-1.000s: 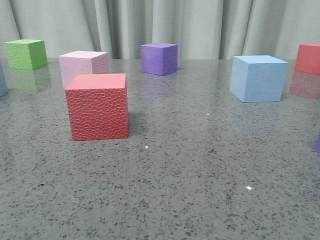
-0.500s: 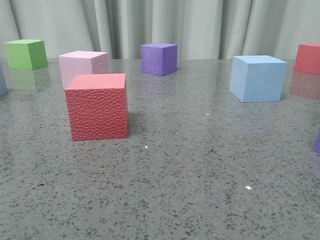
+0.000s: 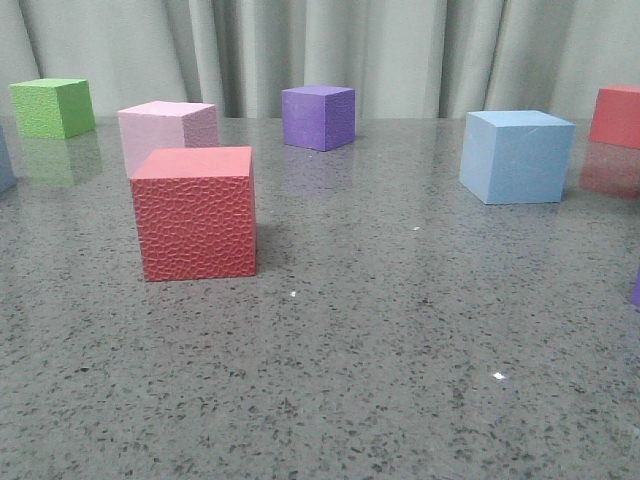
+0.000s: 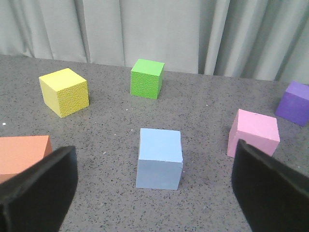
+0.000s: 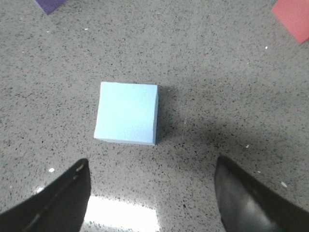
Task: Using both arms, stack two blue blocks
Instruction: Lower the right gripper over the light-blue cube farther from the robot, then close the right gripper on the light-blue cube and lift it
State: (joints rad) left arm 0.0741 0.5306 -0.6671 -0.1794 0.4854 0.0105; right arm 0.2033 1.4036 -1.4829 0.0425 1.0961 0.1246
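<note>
On the left, one blue block (image 4: 160, 158) sits on the tabletop (image 4: 203, 111) ahead of the left gripper (image 4: 154, 193), centred between its spread, empty fingers (image 4: 41, 186). On the right, the other blue block (image 5: 127, 112) lies ahead of the right gripper (image 5: 152, 193), slightly off-centre between fingers (image 5: 251, 198) likewise spread wide and touching nothing. The right arm looks nearer its own cube than the left arm does.
</note>
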